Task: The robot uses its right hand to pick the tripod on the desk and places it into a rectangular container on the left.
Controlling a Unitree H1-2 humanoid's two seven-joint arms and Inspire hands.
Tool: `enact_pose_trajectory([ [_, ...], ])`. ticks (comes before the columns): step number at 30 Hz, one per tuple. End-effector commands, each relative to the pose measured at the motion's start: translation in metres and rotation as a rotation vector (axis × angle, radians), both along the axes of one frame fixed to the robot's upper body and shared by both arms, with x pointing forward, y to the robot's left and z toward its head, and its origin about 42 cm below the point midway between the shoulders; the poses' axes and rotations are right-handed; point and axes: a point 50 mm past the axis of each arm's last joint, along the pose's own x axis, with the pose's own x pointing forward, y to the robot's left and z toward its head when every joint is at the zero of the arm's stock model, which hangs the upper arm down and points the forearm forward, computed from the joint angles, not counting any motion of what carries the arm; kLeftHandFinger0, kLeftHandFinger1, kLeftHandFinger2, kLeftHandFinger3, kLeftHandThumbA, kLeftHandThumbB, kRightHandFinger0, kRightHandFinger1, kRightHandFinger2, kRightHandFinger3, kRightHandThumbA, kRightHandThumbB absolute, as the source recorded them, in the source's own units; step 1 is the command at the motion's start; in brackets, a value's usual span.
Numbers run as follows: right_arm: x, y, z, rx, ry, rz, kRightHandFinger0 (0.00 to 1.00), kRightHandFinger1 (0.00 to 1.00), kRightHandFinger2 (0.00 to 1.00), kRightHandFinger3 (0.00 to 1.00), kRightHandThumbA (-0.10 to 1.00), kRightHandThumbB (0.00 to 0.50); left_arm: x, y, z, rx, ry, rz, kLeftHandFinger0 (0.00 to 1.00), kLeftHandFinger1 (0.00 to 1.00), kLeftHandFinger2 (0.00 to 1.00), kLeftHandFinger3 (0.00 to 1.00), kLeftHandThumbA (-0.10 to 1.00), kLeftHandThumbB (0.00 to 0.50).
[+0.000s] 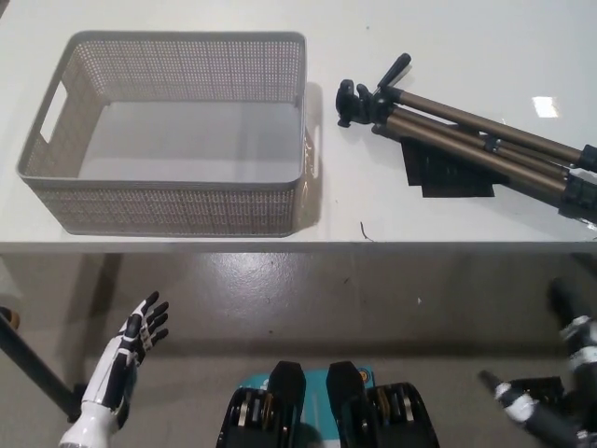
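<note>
A folded tripod [466, 135] with bronze legs and a black head lies on the white desk [438, 47] at the right, its head pointing toward the basket. A grey perforated rectangular basket [168, 201] stands on the desk at the left, nothing inside it. My black right hand [550, 401] is raised high at the bottom right, in front of the desk edge and well short of the tripod, fingers apart and holding nothing. My white left hand [131, 359] rests at the lower left below the desk, fingers spread.
A black flat patch [448, 173] lies on the desk under the tripod legs. The desk's front edge [298, 245] runs across the middle of the view, with grey floor below it. A dark pole [33, 369] crosses the lower left.
</note>
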Motion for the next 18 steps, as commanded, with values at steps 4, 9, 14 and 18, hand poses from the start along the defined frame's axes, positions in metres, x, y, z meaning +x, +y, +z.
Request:
enact_pose_trajectory([
  [4, 0.028, -0.021, 0.144, -0.304, -0.427, -0.209, 1.00, 1.00, 1.00, 1.00, 0.99, 0.308, -0.012, -0.035, 0.009, -0.072, -0.101, -0.097, 1.00, 1.00, 1.00, 1.00, 1.00, 0.500],
  [9, 0.066, -0.022, 0.214, -0.351, -0.464, -0.252, 1.00, 1.00, 1.00, 1.00, 0.97, 0.326, -0.013, -0.039, 0.006, -0.078, -0.090, -0.102, 1.00, 1.00, 1.00, 1.00, 1.00, 0.500],
  [14, 0.152, -0.018, 0.308, -0.574, -0.378, -0.258, 1.00, 1.00, 1.00, 1.00, 1.00, 0.351, -0.011, -0.038, 0.001, -0.077, -0.085, -0.096, 1.00, 1.00, 1.00, 1.00, 1.00, 0.500],
  [18, 0.208, 0.002, 0.333, -0.742, -0.212, -0.170, 1.00, 1.00, 1.00, 1.00, 1.00, 0.427, -0.012, -0.036, -0.001, -0.073, -0.083, -0.090, 1.00, 1.00, 1.00, 1.00, 1.00, 0.500],
])
